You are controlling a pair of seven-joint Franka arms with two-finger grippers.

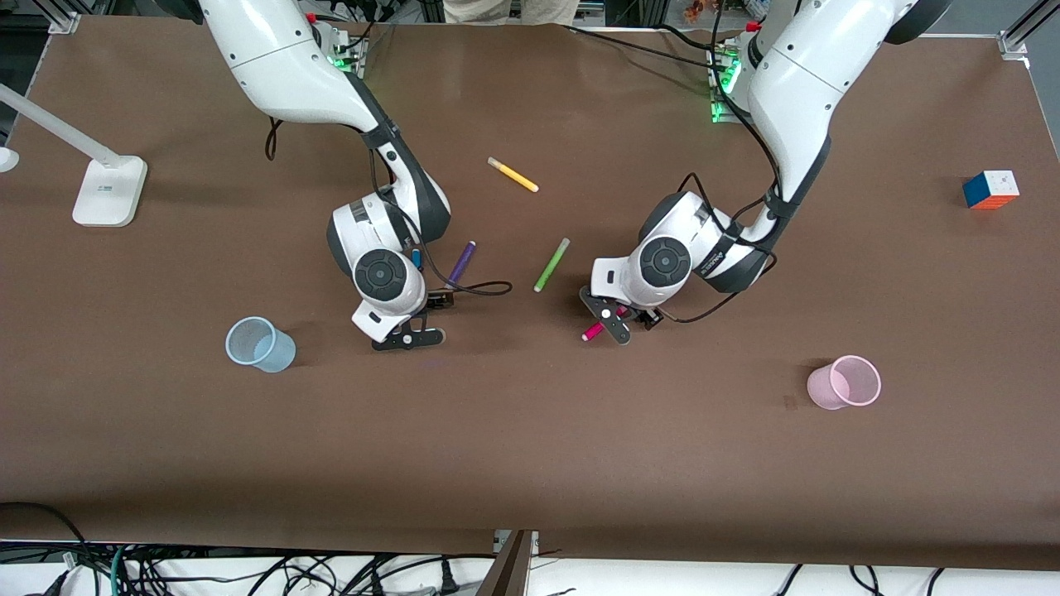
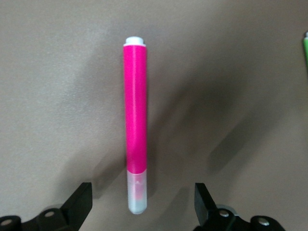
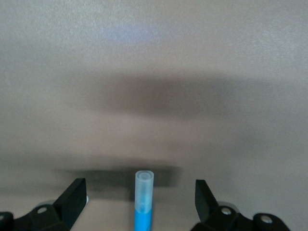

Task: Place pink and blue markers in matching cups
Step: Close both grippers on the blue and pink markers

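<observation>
- While both cups are standing empty, nothing is delivered yet; both markers are lying on the table, and grasping, carrying and dropping are all remaining.
- Front view: left gripper (image 1: 611,321) is hanging low over the pink marker (image 1: 593,332), whose end is poking out beside it. Right gripper (image 1: 407,334) is sitting low over the table just beside the purple pen (image 1: 461,263); a sliver of the blue marker (image 1: 416,258) is peeking past its wrist. Blue cup (image 1: 260,344) is waiting toward the right arm's end, pink cup (image 1: 845,382) toward the left arm's end. Green pen (image 1: 551,264) is lying between the arms.
- Left wrist view: fingers are spread wide, flanking the pink marker's pale cap without touching.
- Right wrist view: fingers are likewise released, with the blue marker's capped end centred between them, ungrasped.
</observation>
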